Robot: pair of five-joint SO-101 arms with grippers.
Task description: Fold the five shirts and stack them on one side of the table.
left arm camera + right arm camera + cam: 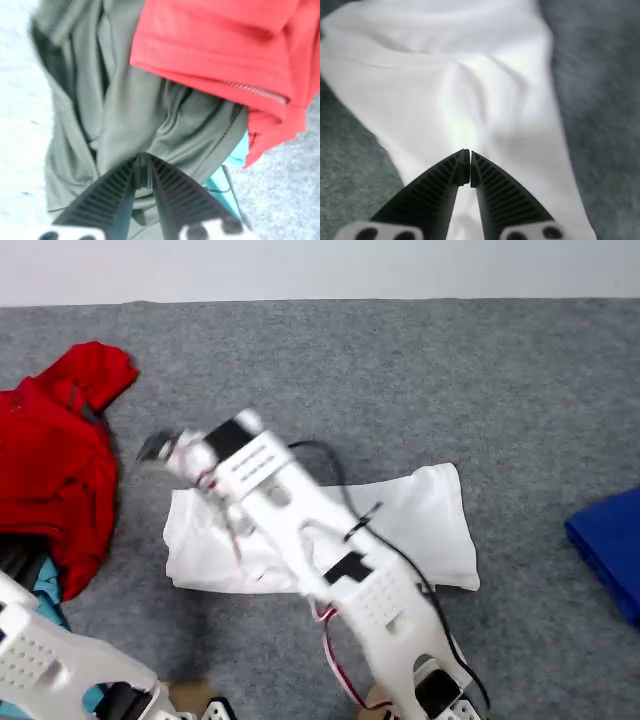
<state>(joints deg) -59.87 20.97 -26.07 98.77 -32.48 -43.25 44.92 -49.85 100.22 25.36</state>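
Note:
A white shirt (420, 520) lies partly folded in the middle of the grey table. My right arm stretches over it from the near edge, its gripper (158, 447) above the shirt's left end. In the right wrist view the gripper (465, 165) is shut, tips at a raised crease of the white shirt (470, 85); whether cloth is pinched I cannot tell. My left gripper (143, 172) is shut, its tips against an olive shirt (125, 115) that lies under a red shirt (225, 45) and beside a teal one (227, 182). The red shirt (50, 460) is heaped at the table's left.
A blue shirt (612, 540) lies at the right edge. A teal shirt (45, 590) peeks out under the red heap. The left arm's white body (60, 665) sits at the near left corner. Bare grey carpet (400, 380) runs along the far side.

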